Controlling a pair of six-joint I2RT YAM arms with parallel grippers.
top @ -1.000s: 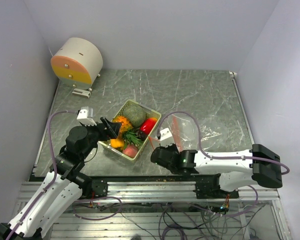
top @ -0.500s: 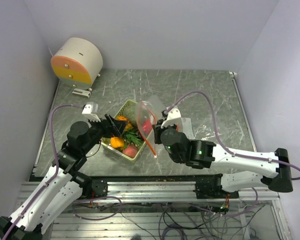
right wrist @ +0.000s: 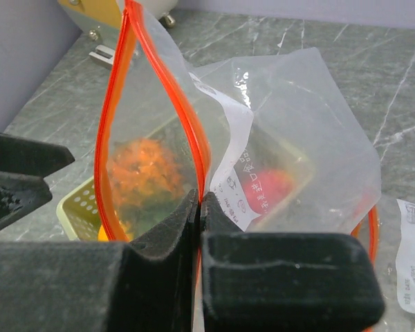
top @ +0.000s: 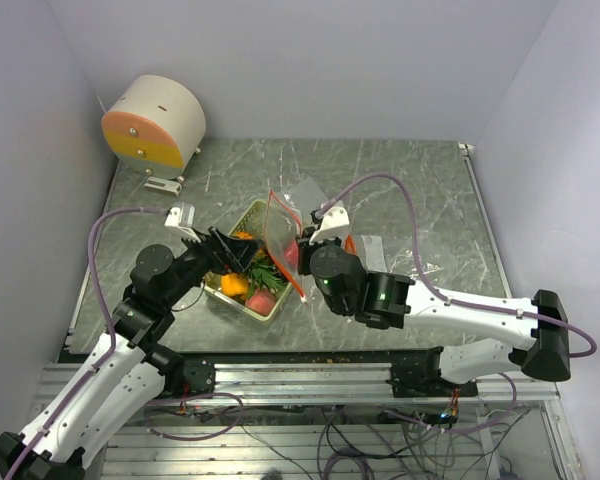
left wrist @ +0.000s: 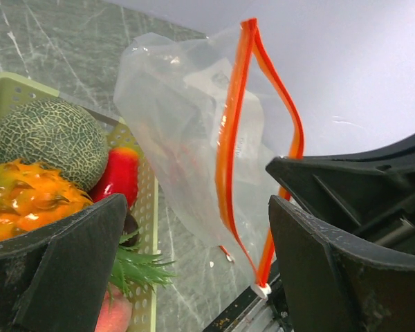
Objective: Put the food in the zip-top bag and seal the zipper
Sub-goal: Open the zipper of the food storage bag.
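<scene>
Top view: the right gripper (top: 302,265) holds up a clear plastic zip-top bag (top: 280,235), which lay flat on the table (top: 410,190) a second ago. Left wrist view: the left gripper (left wrist: 194,206) gapes. Straight ahead the orange zipper (left wrist: 228,138) stands upright, the bag's mouth towards it, with the toy food (left wrist: 48,138) lower left. Right wrist view: shut jaws clamp the zipper.

No legible text anywhere. Zip-top bag (right wrist: 290,117): white label (right wrist: 225,131) on or behind clear plastic, can't tell which. Label carries a few lines of small dark print, too fine and skewed to read. Left wrist view: same print shows faintly through plastic, blurred. White slip (right wrist: 411,238) lies on bench (right wrist: 346,41) at right edge of right wrist view, with tiny grey lines, unreadable. Overhead view: print too small to make out.
</scene>
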